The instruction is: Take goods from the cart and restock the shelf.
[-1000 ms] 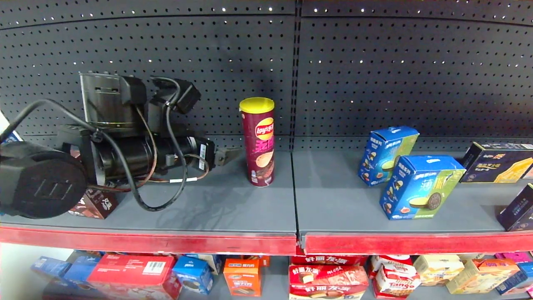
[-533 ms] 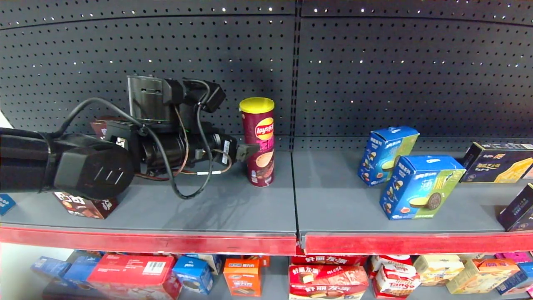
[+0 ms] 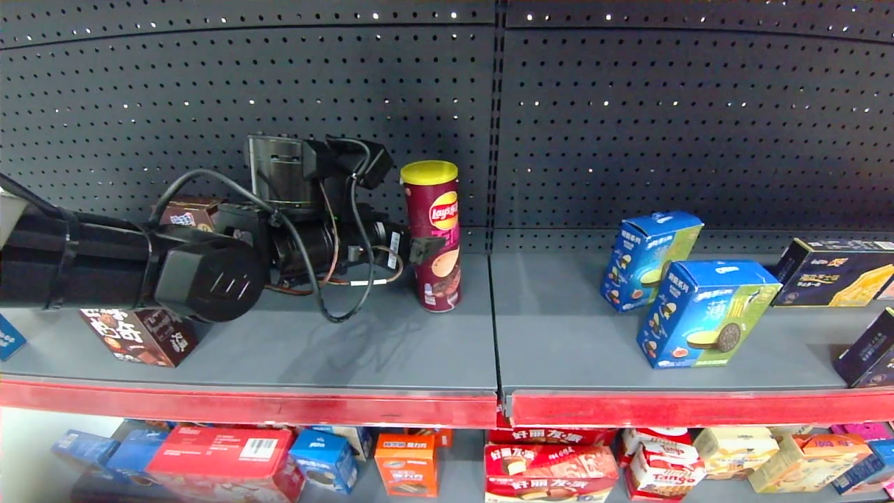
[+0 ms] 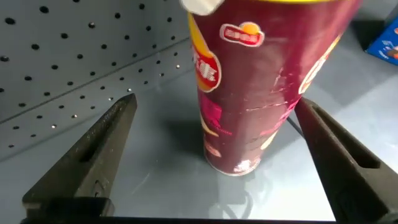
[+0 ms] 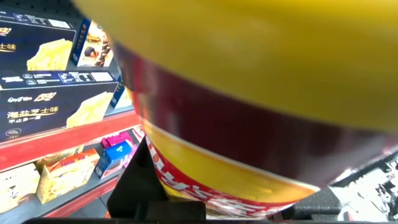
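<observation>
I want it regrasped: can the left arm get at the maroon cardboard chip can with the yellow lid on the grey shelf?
Probably yes. The open left gripper has a finger on each side of the upright maroon cardboard chip can, and nothing stands between them on the grey shelf.

Blue cookie box (image 3: 705,314) (a twin (image 3: 651,257) just behind), dark box (image 3: 834,272), brown box (image 3: 140,335), pegboard (image 3: 628,126)
</observation>
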Tool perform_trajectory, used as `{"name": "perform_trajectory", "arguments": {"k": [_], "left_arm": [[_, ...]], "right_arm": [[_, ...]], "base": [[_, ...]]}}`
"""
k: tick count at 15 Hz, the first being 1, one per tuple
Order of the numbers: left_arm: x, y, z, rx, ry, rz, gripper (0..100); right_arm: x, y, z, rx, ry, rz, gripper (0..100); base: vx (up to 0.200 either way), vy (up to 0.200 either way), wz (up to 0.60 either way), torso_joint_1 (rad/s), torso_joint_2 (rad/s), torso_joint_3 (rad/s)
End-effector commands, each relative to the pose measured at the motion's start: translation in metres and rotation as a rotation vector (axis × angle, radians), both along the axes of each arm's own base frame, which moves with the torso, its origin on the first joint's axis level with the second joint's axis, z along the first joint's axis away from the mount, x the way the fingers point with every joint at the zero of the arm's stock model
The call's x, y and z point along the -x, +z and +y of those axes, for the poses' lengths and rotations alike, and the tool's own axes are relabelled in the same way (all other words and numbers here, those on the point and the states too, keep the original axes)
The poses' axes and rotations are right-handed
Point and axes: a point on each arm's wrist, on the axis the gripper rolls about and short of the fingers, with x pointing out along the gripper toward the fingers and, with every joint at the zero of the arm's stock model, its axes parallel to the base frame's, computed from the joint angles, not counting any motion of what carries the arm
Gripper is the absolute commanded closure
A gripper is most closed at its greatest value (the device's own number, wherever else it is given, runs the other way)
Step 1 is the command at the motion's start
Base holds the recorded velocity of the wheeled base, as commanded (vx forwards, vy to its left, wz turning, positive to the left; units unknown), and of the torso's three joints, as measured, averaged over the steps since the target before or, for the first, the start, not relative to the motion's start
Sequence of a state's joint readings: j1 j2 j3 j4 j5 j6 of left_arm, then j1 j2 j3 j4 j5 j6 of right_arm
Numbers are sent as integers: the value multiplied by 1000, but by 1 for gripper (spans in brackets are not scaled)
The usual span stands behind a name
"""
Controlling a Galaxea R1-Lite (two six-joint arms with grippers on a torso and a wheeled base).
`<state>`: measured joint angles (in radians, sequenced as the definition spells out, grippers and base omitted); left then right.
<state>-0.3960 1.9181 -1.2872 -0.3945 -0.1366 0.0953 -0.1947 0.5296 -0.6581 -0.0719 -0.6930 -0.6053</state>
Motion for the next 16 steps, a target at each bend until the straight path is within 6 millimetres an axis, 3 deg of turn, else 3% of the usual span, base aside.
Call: {"name": "perform_trajectory", "arguments": {"k": [1, 7, 16], "left_arm": [[-3, -2, -2, 0, -1, 1, 0], [1, 1, -12, 7, -23, -7, 0], [-23, -10, -23, 10, -19, -5, 0]], "right_arm": [[0, -1, 0, 0, -1, 1, 100], [-1, -7, 0, -3, -1, 18, 100], [-1, -16, 0, -7, -1, 38, 100]], "base": [[0, 0, 0, 0, 0, 0], [0, 0, 0, 0, 0, 0], [0, 0, 0, 0, 0, 0]]}}
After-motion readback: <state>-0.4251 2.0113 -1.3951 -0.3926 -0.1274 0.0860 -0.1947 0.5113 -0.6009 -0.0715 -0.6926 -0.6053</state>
